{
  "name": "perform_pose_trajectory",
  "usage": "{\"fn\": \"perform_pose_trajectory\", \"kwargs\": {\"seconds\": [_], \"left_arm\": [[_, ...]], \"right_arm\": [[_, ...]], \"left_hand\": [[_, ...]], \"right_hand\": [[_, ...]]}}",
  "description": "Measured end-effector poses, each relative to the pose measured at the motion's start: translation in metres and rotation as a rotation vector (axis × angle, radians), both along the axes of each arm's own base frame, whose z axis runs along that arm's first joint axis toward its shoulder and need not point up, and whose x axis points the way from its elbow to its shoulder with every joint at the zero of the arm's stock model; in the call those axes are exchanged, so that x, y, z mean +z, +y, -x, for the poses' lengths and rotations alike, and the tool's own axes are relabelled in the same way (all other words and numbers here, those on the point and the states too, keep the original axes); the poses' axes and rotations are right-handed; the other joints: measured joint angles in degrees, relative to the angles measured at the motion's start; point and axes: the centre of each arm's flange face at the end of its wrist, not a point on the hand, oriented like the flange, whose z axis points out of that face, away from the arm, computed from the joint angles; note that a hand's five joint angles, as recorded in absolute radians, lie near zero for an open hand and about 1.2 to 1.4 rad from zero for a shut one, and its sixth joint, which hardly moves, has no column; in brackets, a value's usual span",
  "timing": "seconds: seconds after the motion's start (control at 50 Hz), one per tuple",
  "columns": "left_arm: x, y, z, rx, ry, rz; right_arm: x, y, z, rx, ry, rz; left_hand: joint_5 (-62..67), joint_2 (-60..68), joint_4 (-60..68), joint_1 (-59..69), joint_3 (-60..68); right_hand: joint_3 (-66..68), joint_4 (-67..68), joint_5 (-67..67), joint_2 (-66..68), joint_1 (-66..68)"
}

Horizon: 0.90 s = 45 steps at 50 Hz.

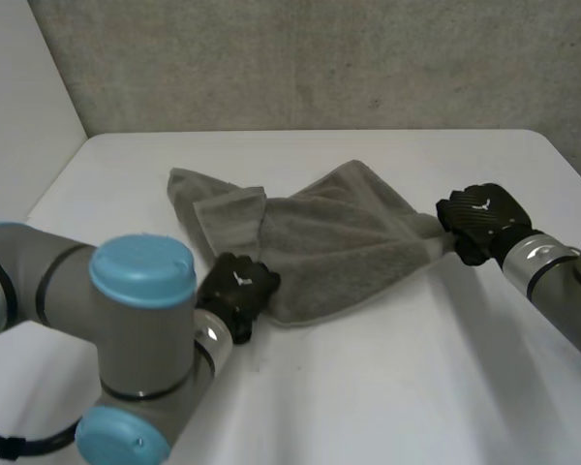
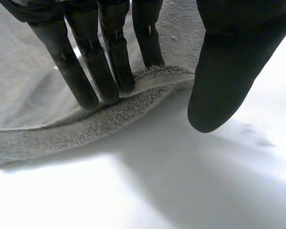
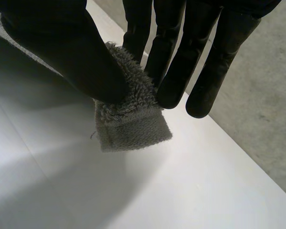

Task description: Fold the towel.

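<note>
So the biggest thing here is the white tabletop (image 1: 416,387), with a grey wall (image 1: 320,58) along its far side. The grey towel (image 1: 339,232) lies rumpled about mid-table. Its long axis runs roughly left to right, from a far-left end over to a right end that's drawn out into a point. Near the left end a flap (image 1: 228,215) is doubled over on top of the rest. The left arm (image 1: 126,320) comes in from the near left and the right arm (image 1: 552,266) from the right. The left hand (image 1: 237,289) sits at the towel's near edge, towards its left, and the right hand (image 1: 479,221) is at that pointed right end. The head view can't really show you what the fingers are doing, but the wrist views can. In the left wrist view the left hand's fingers (image 2: 109,62) are straight and rest on top of the towel's hem. That edge is raised a bit off the tabletop, and the thumb (image 2: 224,71) hangs beside it, clear of the cloth, so nothing is clamped there. In the right wrist view it's a proper pinch: the right thumb (image 3: 76,52) presses the fluffy pile against the fingers (image 3: 176,62) behind it. The towel's corner (image 3: 133,131), hem and all, sticks out just past the fingertips above the tabletop.
</note>
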Motion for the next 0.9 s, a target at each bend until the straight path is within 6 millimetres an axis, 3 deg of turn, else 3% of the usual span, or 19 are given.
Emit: {"fn": "perform_pose_trajectory", "kwargs": {"seconds": [0.08, 0.22, 0.32, 0.34, 0.36, 0.38, 0.4, 0.44, 0.52, 0.66, 0.9], "left_arm": [[0.004, 0.021, 0.007, -0.039, 0.031, -0.032], [0.035, 0.020, 0.015, -0.040, 0.137, 0.012], [0.059, -0.016, 0.010, 0.023, 0.196, 0.083], [0.067, -0.035, 0.006, 0.052, 0.217, 0.111], [0.067, -0.035, 0.006, 0.052, 0.217, 0.111], [0.074, -0.056, 0.000, 0.080, 0.233, 0.135], [0.074, -0.056, 0.000, 0.080, 0.233, 0.135], [0.078, -0.079, -0.008, 0.102, 0.248, 0.154], [0.072, -0.113, -0.022, 0.107, 0.258, 0.145], [0.047, -0.146, -0.034, 0.071, 0.262, 0.087], [0.014, -0.168, -0.033, -0.055, 0.290, 0.008]], "right_arm": [[-0.002, -0.011, 0.017, -0.034, 0.083, 0.026], [-0.007, -0.019, 0.030, -0.067, 0.165, 0.043], [-0.008, -0.019, 0.031, -0.070, 0.171, 0.043], [-0.008, -0.019, 0.030, -0.070, 0.170, 0.043], [-0.008, -0.019, 0.030, -0.070, 0.170, 0.043], [-0.008, -0.019, 0.030, -0.069, 0.168, 0.042], [-0.008, -0.019, 0.030, -0.069, 0.168, 0.042], [-0.008, -0.019, 0.030, -0.068, 0.167, 0.041], [-0.009, -0.019, 0.032, -0.071, 0.166, 0.039], [-0.011, -0.021, 0.033, -0.075, 0.168, 0.034], [-0.016, -0.019, 0.033, -0.073, 0.171, 0.018]], "left_hand": [[-4.79, -4.55, -4.77, -4.55, -4.85], [-21.11, -21.58, -21.28, -20.99, -21.84], [-28.02, -28.54, -28.63, -28.18, -28.67], [-28.22, -28.64, -28.71, -28.27, -28.72], [-28.22, -28.64, -28.71, -28.27, -28.72], [-28.27, -28.68, -28.77, -28.27, -28.72], [-28.27, -28.68, -28.77, -28.27, -28.72], [-28.27, -28.68, -28.76, -28.27, -28.72], [-28.27, -28.67, -28.77, -28.27, -28.72], [-28.00, -27.73, -28.01, -27.84, -28.22], [-19.97, -19.92, -20.00, -19.81, -20.17]], "right_hand": [[0.00, 0.00, 0.01, 0.00, 0.00], [0.00, 0.00, 0.05, 0.00, 0.00], [0.00, 0.00, 0.08, 0.00, 0.00], [-0.02, 0.00, 0.08, 0.00, 0.00], [-0.02, 0.00, 0.08, 0.00, 0.00], [-0.02, 0.00, 0.08, 0.00, 0.00], [-0.02, 0.00, 0.08, 0.00, 0.00], [-0.02, 0.00, 0.11, 0.00, 0.00], [-0.02, 0.00, 0.15, 0.00, 0.00], [-0.02, 0.00, 0.15, 0.00, 0.00], [-0.02, 0.00, 0.16, 0.00, 0.00]]}}
